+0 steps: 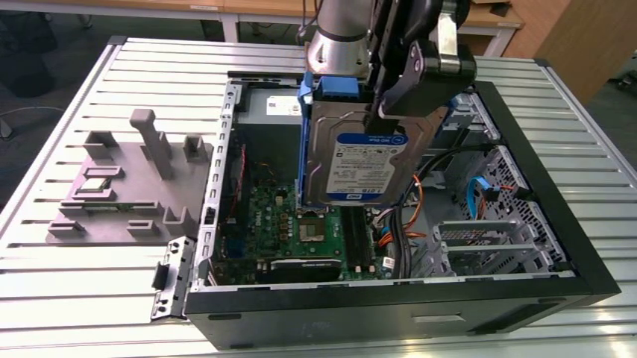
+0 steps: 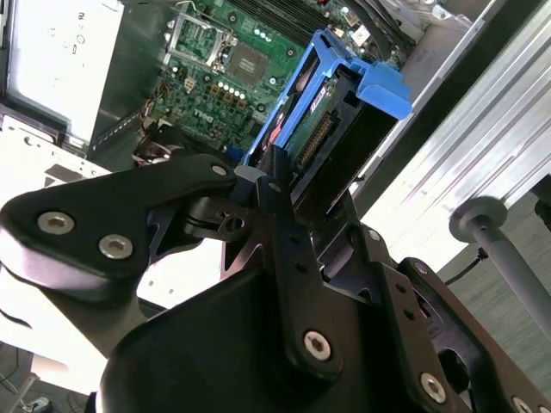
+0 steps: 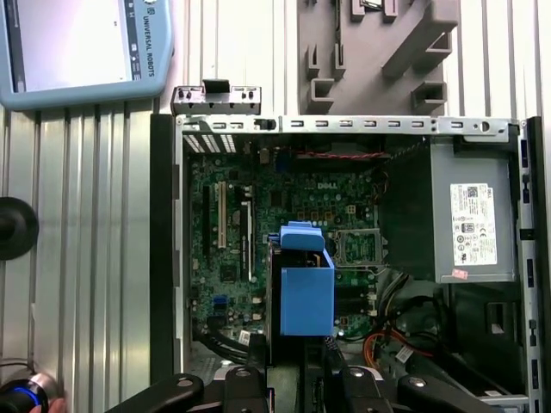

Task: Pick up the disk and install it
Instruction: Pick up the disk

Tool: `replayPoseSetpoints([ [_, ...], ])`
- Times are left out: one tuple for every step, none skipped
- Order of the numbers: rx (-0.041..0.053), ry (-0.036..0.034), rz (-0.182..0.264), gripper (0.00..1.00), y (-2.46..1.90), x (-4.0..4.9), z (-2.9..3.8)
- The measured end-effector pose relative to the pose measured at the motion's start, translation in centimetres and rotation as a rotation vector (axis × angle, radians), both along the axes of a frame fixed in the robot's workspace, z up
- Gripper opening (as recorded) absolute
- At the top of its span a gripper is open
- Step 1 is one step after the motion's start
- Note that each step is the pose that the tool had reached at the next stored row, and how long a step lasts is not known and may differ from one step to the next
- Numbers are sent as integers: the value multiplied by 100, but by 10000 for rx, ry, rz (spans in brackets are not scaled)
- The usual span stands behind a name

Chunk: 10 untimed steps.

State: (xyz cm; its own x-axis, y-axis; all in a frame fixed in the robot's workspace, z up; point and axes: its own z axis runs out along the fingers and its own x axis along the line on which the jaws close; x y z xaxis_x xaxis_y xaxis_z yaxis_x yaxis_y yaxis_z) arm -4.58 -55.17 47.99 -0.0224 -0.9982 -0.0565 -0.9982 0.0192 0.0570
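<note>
1. clamped in the gripper (image 1: 383, 113), fingers drawn narrow against its sides: the disk (image 1: 359, 160), hanging upright over the open computer case (image 1: 398, 302).
2. directly beneath it in the first wrist view, the green motherboard (image 3: 232, 215), partly hidden by the disk's blue carrier (image 3: 306, 292).
3. toward the exterior view's right inside the case, a metal drive cage (image 1: 478, 242), with orange and blue cables (image 1: 419, 203) strung between it and the board.
4. in a case corner, a grey power supply (image 3: 443, 172).
5. outside the case on the slatted table (image 1: 60, 283), a grey fixture (image 1: 130, 186); also a teach pendant (image 3: 77, 52).
6. on the disk's face, a white-and-blue label (image 1: 363, 168); on the power supply, a white sticker (image 3: 473, 225) with small print.
</note>
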Motion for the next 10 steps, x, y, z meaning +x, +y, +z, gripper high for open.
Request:
replayPoseSetpoints([
  [1, -1, -1, 35, 0, 11, -1],
  [0, 0, -1, 35, 0, 26, -1],
  [0, 0, -1, 35, 0, 45, -2],
  [0, 1, -1, 35, 0, 66, -2],
  [-1, 1, -2, 35, 0, 87, -2],
  [0, 1, -1, 35, 0, 111, -3],
  [0, 2, -2, 35, 0, 136, -4],
  [0, 3, -2, 35, 0, 159, -4],
  [0, 3, -1, 35, 0, 183, -4],
  [0, 3, -1, 35, 0, 205, -5],
])
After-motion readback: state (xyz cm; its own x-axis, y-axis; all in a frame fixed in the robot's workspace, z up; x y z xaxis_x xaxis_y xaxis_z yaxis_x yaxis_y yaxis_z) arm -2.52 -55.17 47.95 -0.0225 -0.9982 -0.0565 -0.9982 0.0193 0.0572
